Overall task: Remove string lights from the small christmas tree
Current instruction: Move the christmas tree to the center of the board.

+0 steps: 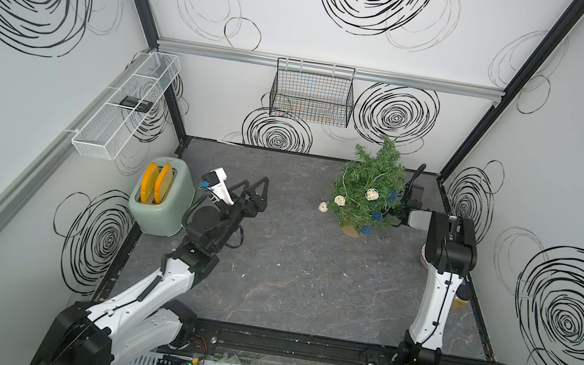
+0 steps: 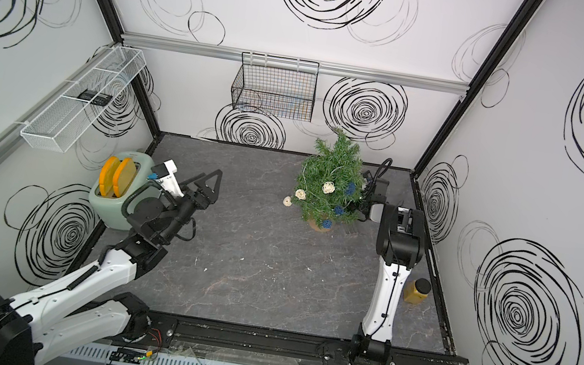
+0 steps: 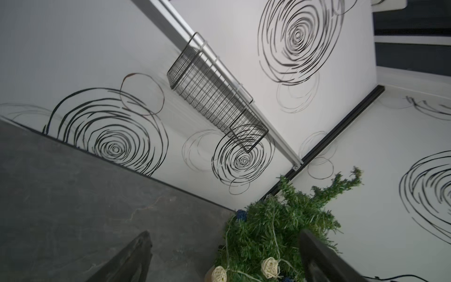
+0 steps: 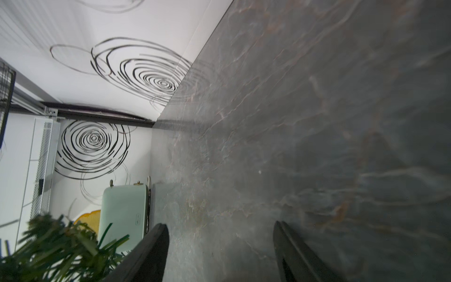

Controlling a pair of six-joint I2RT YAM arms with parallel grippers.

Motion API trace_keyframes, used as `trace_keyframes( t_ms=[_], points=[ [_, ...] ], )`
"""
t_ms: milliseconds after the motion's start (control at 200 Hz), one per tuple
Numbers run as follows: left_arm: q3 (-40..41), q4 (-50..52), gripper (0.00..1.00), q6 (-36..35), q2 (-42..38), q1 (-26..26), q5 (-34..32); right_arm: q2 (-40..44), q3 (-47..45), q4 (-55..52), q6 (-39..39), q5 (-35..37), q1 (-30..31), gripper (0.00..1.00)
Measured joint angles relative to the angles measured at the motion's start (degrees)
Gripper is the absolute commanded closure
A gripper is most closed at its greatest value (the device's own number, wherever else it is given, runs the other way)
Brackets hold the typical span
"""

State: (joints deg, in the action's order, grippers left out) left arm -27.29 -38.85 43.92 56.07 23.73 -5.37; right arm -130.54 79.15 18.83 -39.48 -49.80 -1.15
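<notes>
String lights [image 1: 372,194]: thin pale wire strung with woven cream and blue balls, looped round the small green fir tree [image 1: 374,165] on its round tan base, toward the far right of the table.
Run of wire: slants round the foliage; one cream ball [image 1: 324,207] trails off on the side facing the left arm.
Right gripper [image 4: 219,226]: black, just beside the tree's flank, fingers apart, with only dark marbled tabletop [image 4: 317,122] showing between them.
Left gripper [image 1: 254,182]: black, spread wide, well apart from the tree.
Nearer arm: the right, as I judge it.

left arm [image 1: 163,282], right arm [image 1: 435,305]: white shells, black joints, thin black cables; blue part [image 1: 204,184], perhaps connector, at left wrist.
</notes>
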Motion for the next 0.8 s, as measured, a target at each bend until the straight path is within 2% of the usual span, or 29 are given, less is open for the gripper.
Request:
trace_keyframes(
  t_ms=[210,405,800],
  points=[
    [3.63,7.72,0.04,1.51,-0.87,3.65,-4.63,4.35,-8.2,3.39,0.33,0.0,4.59,0.27],
    [4.81,14.01,0.03,2.62,-8.57,4.79,-8.13,8.11,-16.41,9.73,-1.64,0.76,9.01,0.28],
    [4.92,26.18,0.04,2.4,-25.03,4.76,-11.43,8.39,-17.51,12.28,-2.16,2.19,20.65,0.28]
  ],
)
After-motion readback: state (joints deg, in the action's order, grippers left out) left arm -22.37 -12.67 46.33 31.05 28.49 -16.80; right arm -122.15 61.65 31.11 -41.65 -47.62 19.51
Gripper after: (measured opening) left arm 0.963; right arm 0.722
